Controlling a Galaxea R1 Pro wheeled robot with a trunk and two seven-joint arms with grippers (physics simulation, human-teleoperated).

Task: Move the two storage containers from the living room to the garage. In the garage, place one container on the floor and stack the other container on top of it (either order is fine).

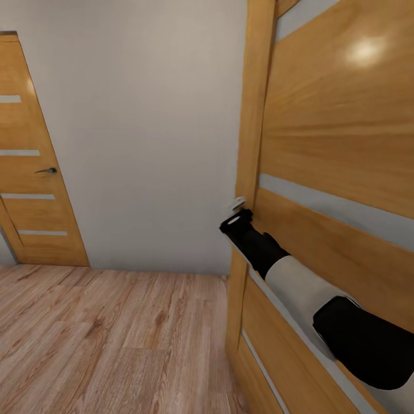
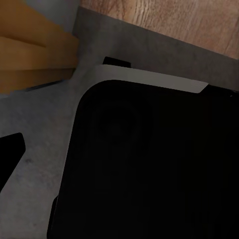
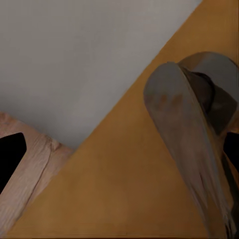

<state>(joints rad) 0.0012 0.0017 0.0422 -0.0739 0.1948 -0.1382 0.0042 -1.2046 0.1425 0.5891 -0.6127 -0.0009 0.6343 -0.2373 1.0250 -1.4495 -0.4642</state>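
The two storage containers are out of view. My right arm reaches forward to the near wooden door [image 1: 339,172], and my right gripper [image 1: 237,207] is at its metal lever handle [image 1: 238,202]. In the right wrist view the grey handle [image 3: 181,134] lies between the spread black fingertips [image 3: 11,158], so this gripper is open around it, not closed on it. In the left wrist view one black fingertip [image 2: 10,154] shows at the edge beside my own black body [image 2: 149,164]; my left gripper looks open and holds nothing.
The near door's edge [image 1: 253,144] stands close on my right. A grey-white wall [image 1: 144,126] is ahead, with a second closed wooden door [image 1: 34,172] at the far left. Light wood-plank floor [image 1: 115,339] spreads ahead and to the left.
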